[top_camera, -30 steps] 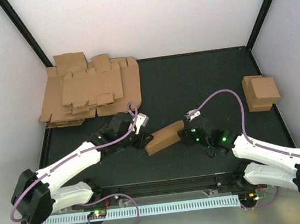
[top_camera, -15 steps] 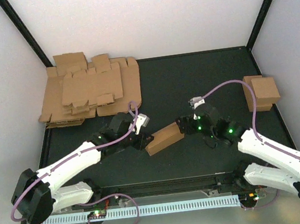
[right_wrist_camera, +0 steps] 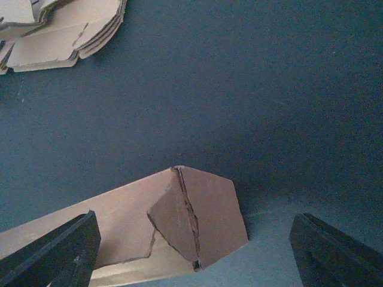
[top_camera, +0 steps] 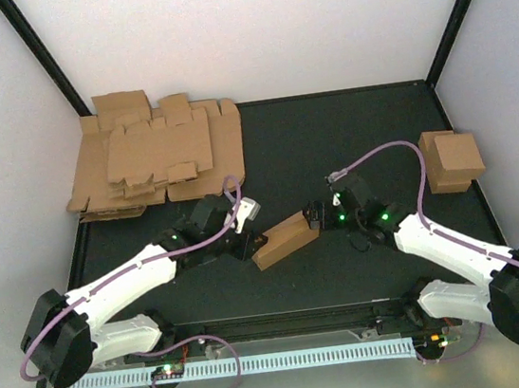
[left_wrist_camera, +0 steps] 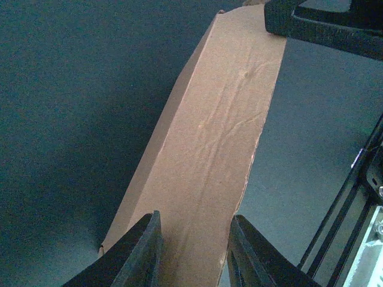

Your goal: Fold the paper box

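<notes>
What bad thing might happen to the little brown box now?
Only the left fingers pinch one end of the paper box, so it might slip or twist. The end flap looks half folded and may spring open. The right fingers, wide open beside it, might bump and crumple it.

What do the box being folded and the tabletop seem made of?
The paper box: plain brown cardboard, matte, showing creases and rough cut edges. The tabletop: dark, matte, faintly grainy covering, possibly rubber or painted board; the look leaves it open.
</notes>
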`<state>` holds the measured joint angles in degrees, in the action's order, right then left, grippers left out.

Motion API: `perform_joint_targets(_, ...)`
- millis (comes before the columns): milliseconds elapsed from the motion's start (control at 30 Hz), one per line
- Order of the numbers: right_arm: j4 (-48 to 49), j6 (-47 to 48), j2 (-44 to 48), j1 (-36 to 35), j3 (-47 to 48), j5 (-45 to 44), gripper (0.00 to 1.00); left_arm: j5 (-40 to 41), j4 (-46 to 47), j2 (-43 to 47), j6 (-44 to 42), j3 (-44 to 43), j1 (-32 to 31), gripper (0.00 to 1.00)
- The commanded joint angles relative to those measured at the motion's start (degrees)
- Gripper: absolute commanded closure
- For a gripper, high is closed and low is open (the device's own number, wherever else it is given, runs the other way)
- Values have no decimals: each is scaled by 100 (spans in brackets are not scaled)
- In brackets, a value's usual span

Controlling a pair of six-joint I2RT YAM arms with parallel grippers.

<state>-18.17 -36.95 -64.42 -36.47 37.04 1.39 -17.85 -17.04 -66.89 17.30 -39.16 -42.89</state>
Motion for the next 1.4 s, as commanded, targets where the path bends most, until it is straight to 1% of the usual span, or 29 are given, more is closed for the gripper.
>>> perform_joint_targets(0, 453, -183, 52, 43, -463, 172, 10, -26, -51, -139, -95, 50, -57, 68)
perform_joint_targets(233, 772, -295, 93, 37, -955, 164, 11, -26, -72, -184, -105, 81, -117, 67)
perform_joint_targets(567, 969, -305, 147, 36, -1220, 251, 11, 200, -60, -222, -31, 136, -341, 65)
perform_joint_targets(700, 997, -201, 183, 36, -1183, 300, 11, 365, -116, -198, -13, 95, -475, 64)
perform_joint_targets(833, 872, -2, 314, 37, -972, 269, 11, 513, -185, -110, -12, 30, -545, 58)
perform_joint_targets(967, 579, 192, 402, 44, -639, 241, 11, 588, -279, -63, -57, -70, -553, 54)
perform_joint_targets(1133, 244, 372, 428, 143, -200, 267, 11, 611, -349, -75, -86, -176, -554, 52)
perform_joint_targets(1367, 130, 544, 475, 526, 2, 708, 11, 554, -404, 112, -11, -279, -567, 39)
